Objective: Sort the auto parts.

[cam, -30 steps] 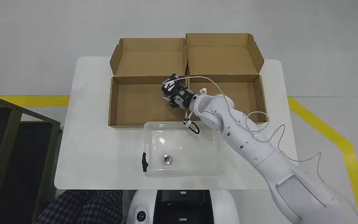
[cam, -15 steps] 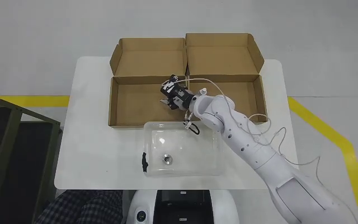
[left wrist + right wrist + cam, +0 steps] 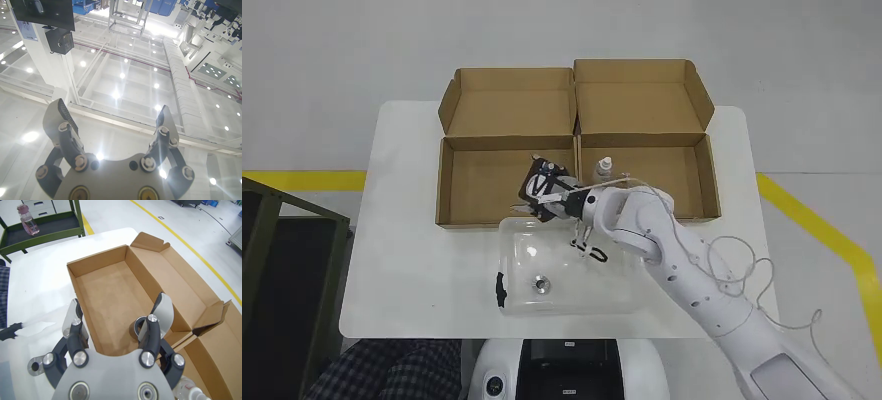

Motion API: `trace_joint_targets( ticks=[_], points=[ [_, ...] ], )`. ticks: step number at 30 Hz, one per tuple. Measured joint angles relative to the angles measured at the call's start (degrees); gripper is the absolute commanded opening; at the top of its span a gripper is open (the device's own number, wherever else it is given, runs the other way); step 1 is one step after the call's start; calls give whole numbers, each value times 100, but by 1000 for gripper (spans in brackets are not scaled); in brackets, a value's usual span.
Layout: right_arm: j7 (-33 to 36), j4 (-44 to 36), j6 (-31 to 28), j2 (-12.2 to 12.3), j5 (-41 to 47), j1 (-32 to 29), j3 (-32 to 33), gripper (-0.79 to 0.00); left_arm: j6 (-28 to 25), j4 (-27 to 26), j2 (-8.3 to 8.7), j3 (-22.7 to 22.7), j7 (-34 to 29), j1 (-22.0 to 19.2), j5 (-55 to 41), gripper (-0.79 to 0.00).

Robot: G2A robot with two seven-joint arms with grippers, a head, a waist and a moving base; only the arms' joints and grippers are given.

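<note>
My right gripper (image 3: 540,190) hangs open over the near right corner of the left cardboard box (image 3: 482,185), nothing between its fingers. In the right wrist view the gripper (image 3: 119,300) straddles the box's (image 3: 105,291) near wall, and a dark ring bearing (image 3: 137,326) lies on the box floor just behind one finger (image 3: 164,308). A small metal part (image 3: 540,285) rests in the clear plastic bin (image 3: 622,290) in front of the boxes; it shows beside the wrist as a metal part (image 3: 35,366). The left gripper (image 3: 111,108) points at the ceiling, open and empty.
The right cardboard box (image 3: 662,180) holds a small white bottle (image 3: 607,170), with both box lids folded back. A black latch (image 3: 499,290) sits on the bin's left end. A green cart (image 3: 282,260) stands left of the white table (image 3: 402,220).
The right gripper has moved from the middle of the left box back toward its near wall and the clear bin, uncovering the white bottle in the right box.
</note>
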Motion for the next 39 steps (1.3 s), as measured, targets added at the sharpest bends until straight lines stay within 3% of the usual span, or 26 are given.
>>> trace_joint_targets(
  ticks=[8, 17, 29, 39],
  points=[
    [124, -838, -545, 153, -217, -783, 61, -132, 0, 0, 0, 0, 0, 0, 0, 0],
    [381, -1275, -1060, 264, -533, -1206, 12, -135, 0, 0, 0, 0, 0, 0, 0, 0],
    [659, -1418, -1712, 462, -674, -1640, 323, -145, 0, 0, 0, 0, 0, 0, 0, 0],
    [850, -1160, -1831, 504, -688, -1586, 287, -148, 0, 0, 0, 0, 0, 0, 0, 0]
  ],
)
